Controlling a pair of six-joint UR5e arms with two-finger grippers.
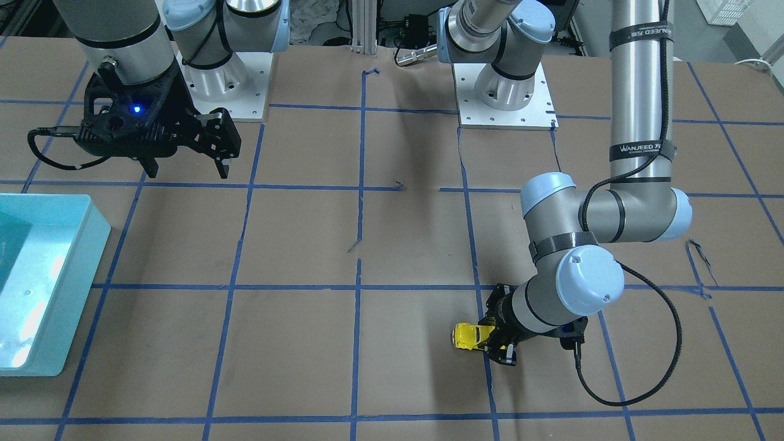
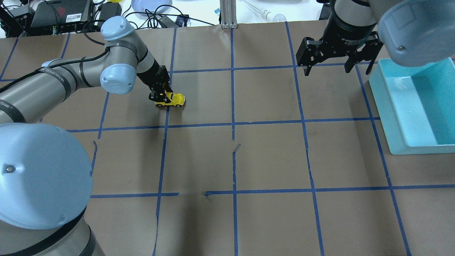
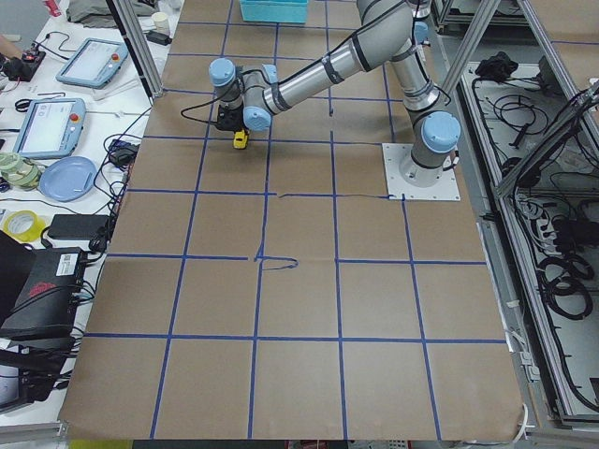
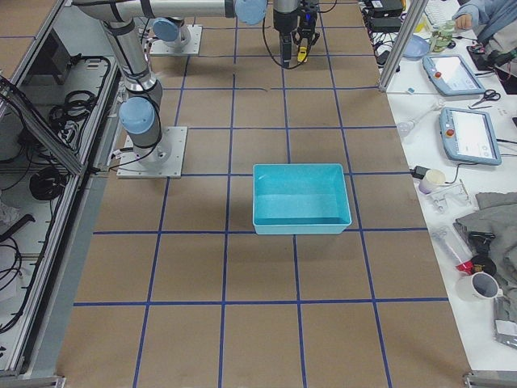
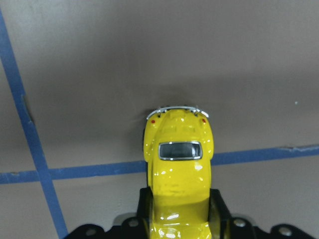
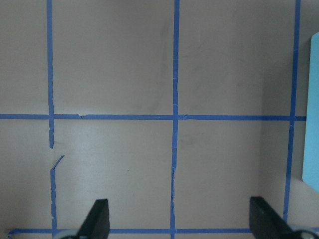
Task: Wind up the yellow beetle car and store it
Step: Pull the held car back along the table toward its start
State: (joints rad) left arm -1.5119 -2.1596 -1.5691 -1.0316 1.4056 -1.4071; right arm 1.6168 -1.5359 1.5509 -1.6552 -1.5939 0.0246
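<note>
The yellow beetle car (image 2: 173,100) sits on the brown paper table, also seen in the front view (image 1: 469,335) and in the left wrist view (image 5: 178,164). My left gripper (image 2: 160,96) is low at the table and shut on one end of the car, its fingers (image 5: 218,209) pressed on both sides of the body; it shows in the front view too (image 1: 497,343). My right gripper (image 2: 328,67) is open and empty, held high near the teal bin, and its two fingertips stand wide apart in the right wrist view (image 6: 179,221).
A teal bin (image 2: 391,106) stands on the table's right side, and in the front view (image 1: 73,275) at the left edge. Blue tape lines grid the brown paper. Cables and tablets lie beyond the far table edge.
</note>
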